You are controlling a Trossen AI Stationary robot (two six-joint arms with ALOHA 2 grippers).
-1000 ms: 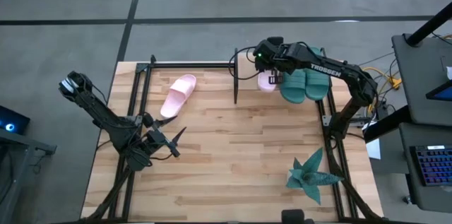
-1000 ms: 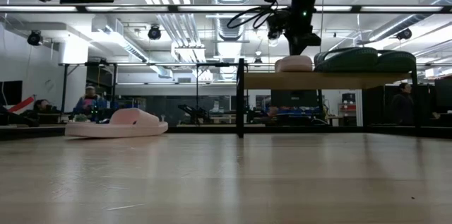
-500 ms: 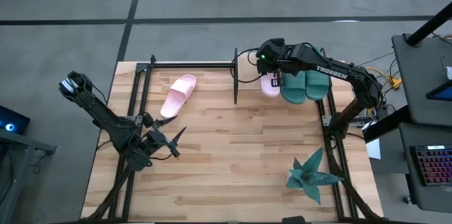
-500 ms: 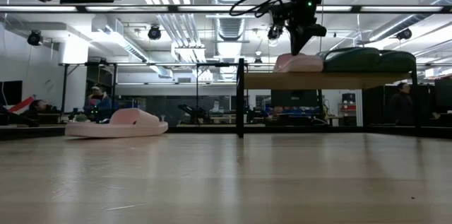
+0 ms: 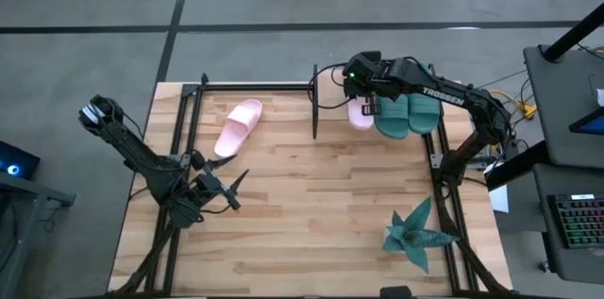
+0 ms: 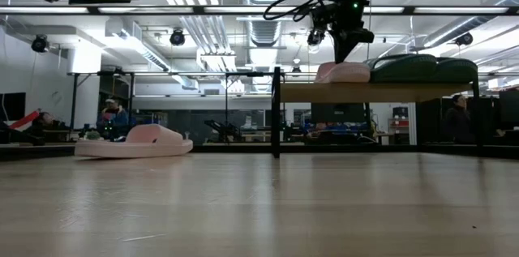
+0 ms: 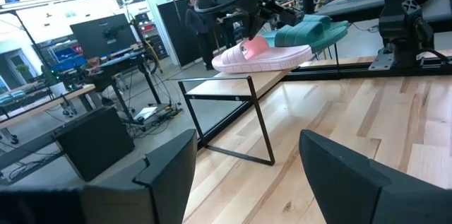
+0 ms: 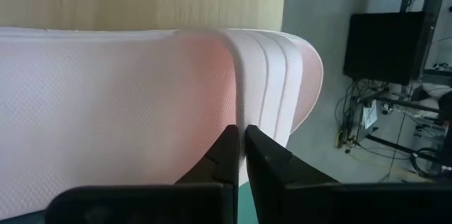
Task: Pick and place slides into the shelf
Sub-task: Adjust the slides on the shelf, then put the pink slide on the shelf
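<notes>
Right gripper [image 5: 364, 106] poised over the shelf [image 6: 381, 92], fingers [image 8: 233, 155] pressed together, tips against the strap of the pink sandal [image 5: 358, 111] directly beneath. Pink sandal lying on the shelf at its left end, just beside the two green sandals [image 5: 406, 114], also on the shelf. Second pink sandal [image 5: 238, 127] lying on the table [image 5: 321, 205], left of the shelf, well apart from both grippers. Left gripper [image 5: 226, 189] parked high over the table, far from the shelf, fingers spread apart, holding nothing.
</notes>
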